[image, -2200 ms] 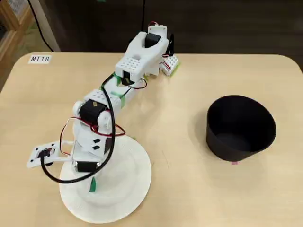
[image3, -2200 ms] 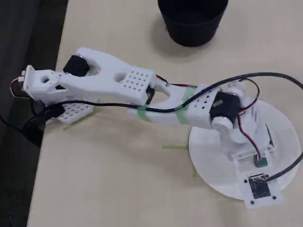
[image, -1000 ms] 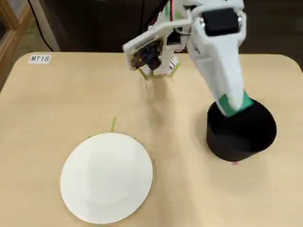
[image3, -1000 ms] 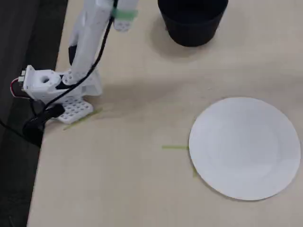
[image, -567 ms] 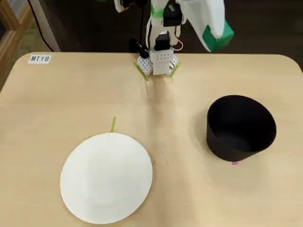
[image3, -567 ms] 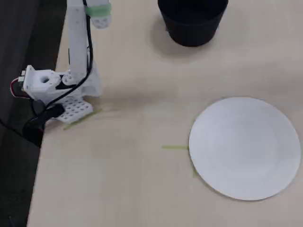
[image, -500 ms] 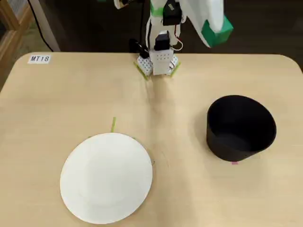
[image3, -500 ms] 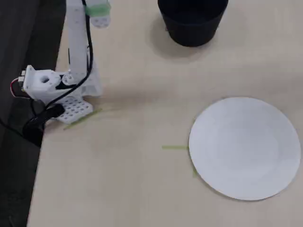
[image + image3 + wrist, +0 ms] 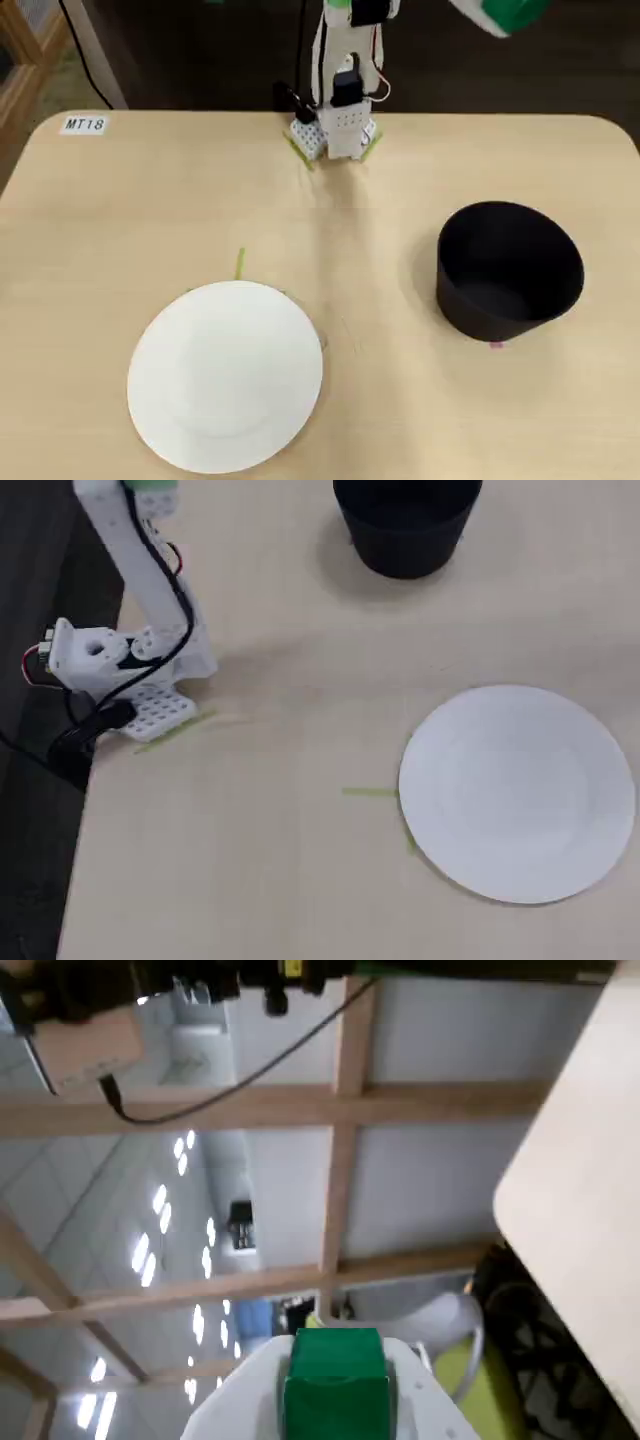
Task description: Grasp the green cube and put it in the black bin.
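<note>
Pinching the green cube (image 9: 337, 1380) between its white fingers, the gripper (image 9: 335, 1400) filled the bottom edge of the wrist view, the cube wedged squarely between the two pale fingers and showing its upper faces. That camera pointed up and away from the table: wooden beams, ceiling lights and a dangling black cable lay beyond the cube, with a pale table corner (image 9: 580, 1190) at the right.

In a fixed view, taking the white plate (image 9: 228, 372) as the landmark, the plate sat nearest the camera on the tan table (image 9: 120, 220), with a thin green tape strip (image 9: 240, 263) just touching its far rim. The black bin (image 9: 508, 272) stood to the right of the plate and somewhat farther back, well apart from it, upright and open-mouthed. Farther still behind the plate, the arm's white base (image 9: 338, 125) stood at the table's far edge. A blurred white-and-green shape (image 9: 500, 14) hung at the top edge, above and beyond the bin.

In the other fixed view, the bin (image 9: 407, 525) lay beyond the plate (image 9: 520, 792), and the arm (image 9: 140, 570) rose out of frame to the plate's left.
</note>
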Tool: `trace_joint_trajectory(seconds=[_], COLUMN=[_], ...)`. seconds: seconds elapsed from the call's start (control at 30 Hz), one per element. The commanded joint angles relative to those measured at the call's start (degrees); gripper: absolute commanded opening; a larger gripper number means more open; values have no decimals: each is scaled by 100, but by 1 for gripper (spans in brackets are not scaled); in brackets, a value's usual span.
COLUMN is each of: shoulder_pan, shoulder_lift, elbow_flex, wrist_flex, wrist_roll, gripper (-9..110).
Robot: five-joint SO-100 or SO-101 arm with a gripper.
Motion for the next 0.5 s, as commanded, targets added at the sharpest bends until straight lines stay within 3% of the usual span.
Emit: trace_joint_trajectory(seconds=[0.0, 0.17, 0.47], shoulder_pan=[-264, -299, -677], shoulder_lift=[853, 1204, 1556], elbow_flex=[3322, 5317, 7084], wrist_flex=[-1468, -1758, -2127], wrist_roll=[88, 308, 562], gripper=[0, 0, 0])
